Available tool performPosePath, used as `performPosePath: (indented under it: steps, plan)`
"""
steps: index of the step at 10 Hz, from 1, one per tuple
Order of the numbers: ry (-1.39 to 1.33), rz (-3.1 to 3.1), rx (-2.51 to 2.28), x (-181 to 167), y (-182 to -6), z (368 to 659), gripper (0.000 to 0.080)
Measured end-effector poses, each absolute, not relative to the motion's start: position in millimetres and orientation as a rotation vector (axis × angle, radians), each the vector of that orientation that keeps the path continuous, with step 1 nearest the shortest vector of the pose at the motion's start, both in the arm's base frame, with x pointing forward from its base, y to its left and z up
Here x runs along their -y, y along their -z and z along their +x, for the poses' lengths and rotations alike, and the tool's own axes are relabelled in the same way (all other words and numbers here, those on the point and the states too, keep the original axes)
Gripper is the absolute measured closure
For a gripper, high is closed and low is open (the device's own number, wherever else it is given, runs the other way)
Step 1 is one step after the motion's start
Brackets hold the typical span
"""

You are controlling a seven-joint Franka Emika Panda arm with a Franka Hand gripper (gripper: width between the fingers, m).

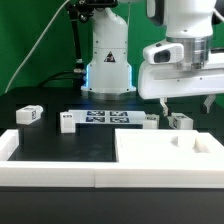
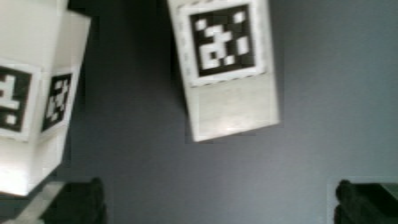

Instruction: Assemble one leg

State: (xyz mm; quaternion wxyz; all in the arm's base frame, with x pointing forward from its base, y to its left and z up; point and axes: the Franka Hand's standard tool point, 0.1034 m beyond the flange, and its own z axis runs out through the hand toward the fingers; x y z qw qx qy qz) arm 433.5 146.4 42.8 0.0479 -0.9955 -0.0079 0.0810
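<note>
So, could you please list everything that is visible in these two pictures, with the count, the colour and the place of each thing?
table: one, black, under everything.
marker board: one, white with tags, middle of the table.
leg: four, white with black-and-white tags, on the table; one at the exterior view's left, one by the marker board's left end, two past its right end.
panel: one, white, near side, the exterior view's right.
raised border: one, white, along the near edge.
arm base: one, white, behind the marker board.
end effector: one, white, open, above the two right legs.
</note>
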Motion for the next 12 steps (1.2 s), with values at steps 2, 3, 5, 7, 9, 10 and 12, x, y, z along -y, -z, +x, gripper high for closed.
performPosePath:
  steps: [2,3,5,7,9,10,12]
  plan:
    - [-0.538,-3.001,0.072,-145,-36.8,427,0.0151]
    - [-0.648,-2.979,0.075,-143,-34.5,426,0.0151]
    - [-0.909,-2.913,0.085,-145,-36.4,421,0.0151]
    - [-1.171,-2.878,0.241,-150,-34.6,415,0.0151]
    - [-1.394,-2.752,0.369,-143,-16.5,405,0.0151]
    - [-1.430,-2.733,0.362,-141,-11.9,406,0.0151]
    - [-1.412,-2.744,0.359,-142,-6.9,405,0.0151]
